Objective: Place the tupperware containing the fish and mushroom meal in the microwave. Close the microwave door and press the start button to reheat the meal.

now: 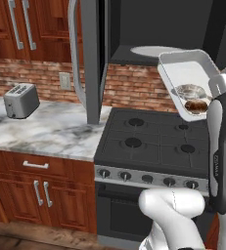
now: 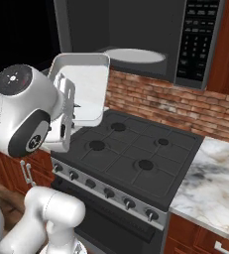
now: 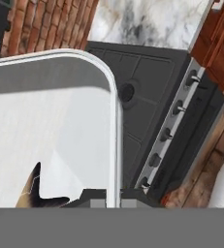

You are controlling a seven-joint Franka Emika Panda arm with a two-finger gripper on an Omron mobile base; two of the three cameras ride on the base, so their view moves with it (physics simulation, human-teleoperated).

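Holding tupperware (image 1: 185,73) rim, gripper (image 3: 114,196) above stove (image 1: 153,144)

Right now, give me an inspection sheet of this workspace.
Surface: black stove top, burners bare; marble counter to its left.
Job's things: tupperware held in the air above the stove, tilted, just below the open microwave; fish and mushroom meal inside it; microwave door swung open; turntable bare.
Clutter: toaster on the counter.
Claw: claw shut on the tupperware rim.
Cables: nothing seen.
Surroundings: brick backsplash, wooden cabinets.
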